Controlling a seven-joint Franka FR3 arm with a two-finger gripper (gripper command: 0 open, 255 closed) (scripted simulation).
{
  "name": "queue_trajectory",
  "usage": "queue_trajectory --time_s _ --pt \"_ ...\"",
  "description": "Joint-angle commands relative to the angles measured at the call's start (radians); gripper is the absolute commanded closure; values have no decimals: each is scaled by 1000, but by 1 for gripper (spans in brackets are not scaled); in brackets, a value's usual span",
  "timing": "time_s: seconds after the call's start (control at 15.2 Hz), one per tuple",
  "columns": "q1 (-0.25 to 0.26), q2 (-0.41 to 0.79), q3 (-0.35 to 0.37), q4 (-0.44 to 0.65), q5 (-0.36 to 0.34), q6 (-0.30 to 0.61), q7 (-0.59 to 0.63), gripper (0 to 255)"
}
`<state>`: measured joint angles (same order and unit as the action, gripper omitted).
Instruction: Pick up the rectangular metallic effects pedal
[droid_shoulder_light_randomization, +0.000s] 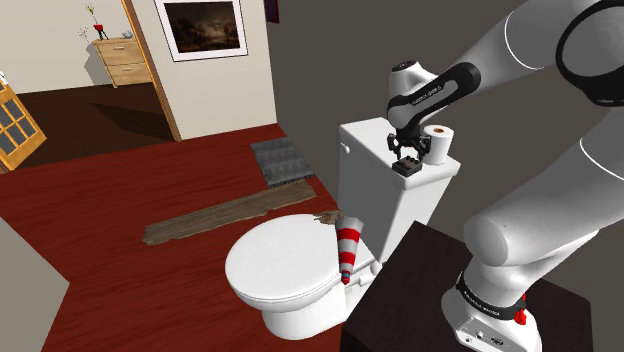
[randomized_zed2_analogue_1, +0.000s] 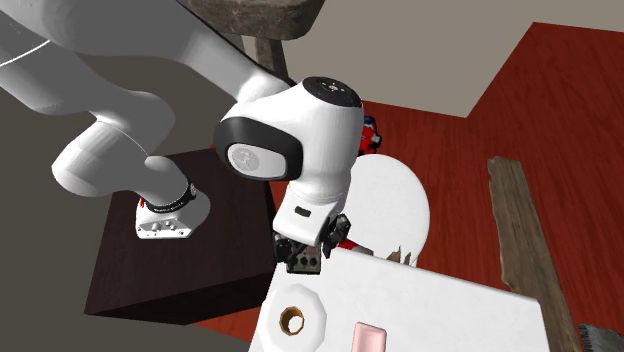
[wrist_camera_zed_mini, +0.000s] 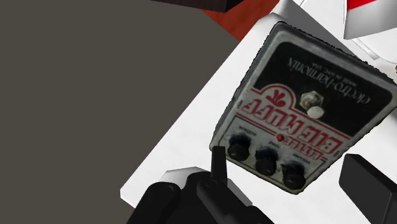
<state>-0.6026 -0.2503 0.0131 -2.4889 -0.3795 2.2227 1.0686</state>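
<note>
Looking along the end effector (wrist_camera_zed_mini: 286, 160), we see the effects pedal (wrist_camera_zed_mini: 305, 105): a grey metal box with a black and grey face, red lettering, a silver footswitch and three black knobs. It lies flat on the white toilet tank lid (wrist_camera_zed_mini: 191, 137), near a toilet paper roll (droid_shoulder_light_randomization: 442, 141). The black fingers (wrist_camera_zed_mini: 219, 167) are spread wide, one on each side of the pedal; we cannot tell whether they touch it.
</note>
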Motion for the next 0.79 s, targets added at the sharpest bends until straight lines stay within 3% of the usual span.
queue_trajectory --time_s 0.0,0.53,0.73 --pt "-1 2 0 -1 -1 4 1 255" --pt "0 3 1 -1 -1 3 3 255" --pt "4 -20 1 19 12 -38 -14 255"
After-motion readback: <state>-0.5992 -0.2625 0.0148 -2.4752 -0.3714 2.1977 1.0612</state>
